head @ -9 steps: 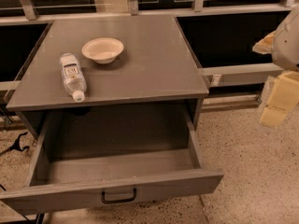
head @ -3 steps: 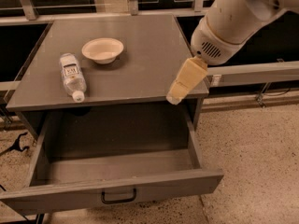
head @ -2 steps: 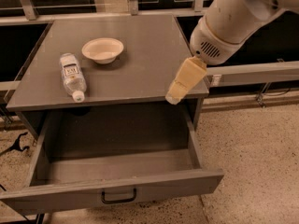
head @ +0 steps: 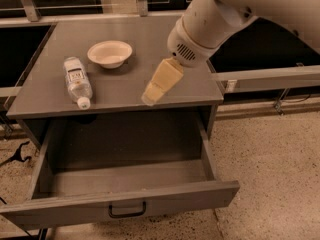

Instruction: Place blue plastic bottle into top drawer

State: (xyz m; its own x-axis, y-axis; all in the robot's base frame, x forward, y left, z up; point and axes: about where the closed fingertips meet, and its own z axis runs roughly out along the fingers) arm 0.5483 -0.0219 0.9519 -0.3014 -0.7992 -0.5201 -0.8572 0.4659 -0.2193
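The top drawer stands pulled open at lower centre, showing only its grey floor. On the worktop, the blue plastic bottle lies on its side at left, near a white bowl. The claw hangs over the front edge, apart from both; whether it is open or closed I cannot tell.

The claw hangs over the front edge of the counter, right of centre. To its left, bare counter lies between it and the blue plastic bottle, which lies on its side. The white bowl sits behind and to the left. Below the claw, the top drawer stands pulled out, unobstructed from above.
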